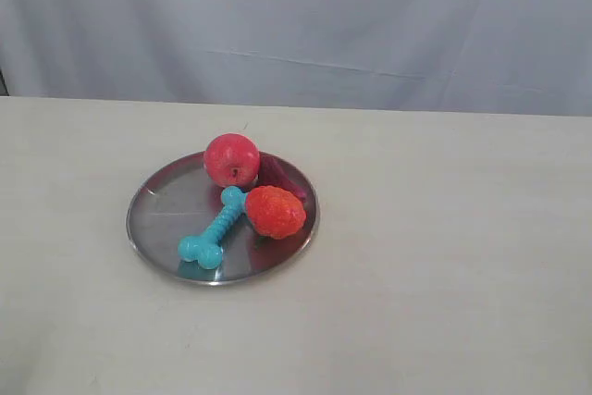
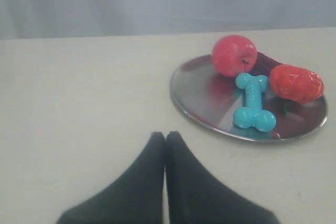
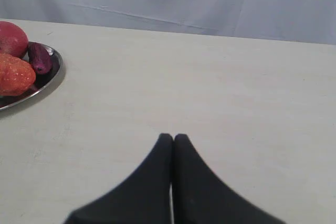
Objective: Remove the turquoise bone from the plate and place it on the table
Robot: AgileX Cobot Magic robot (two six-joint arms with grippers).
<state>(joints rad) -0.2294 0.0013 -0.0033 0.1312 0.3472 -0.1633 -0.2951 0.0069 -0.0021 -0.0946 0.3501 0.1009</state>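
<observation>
turquoise bone lies flat on the plate, far knob against the orange fruit, just by the red apple, so the rim-side end looks the freer grab. counts: one bone, one plate, one apple, one orange fruit, one dark purple piece. left gripper and right gripper are both pinched closed, empty, over the table, off the plate.

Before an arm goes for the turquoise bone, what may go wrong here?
One end of the turquoise bone lies close between the red apple and the orange-red fruit; a grasp there may knock them, and the apple could roll off the plate.
The left gripper has its jaws shut; if they do not open first, they would likely only push the bone.
</observation>
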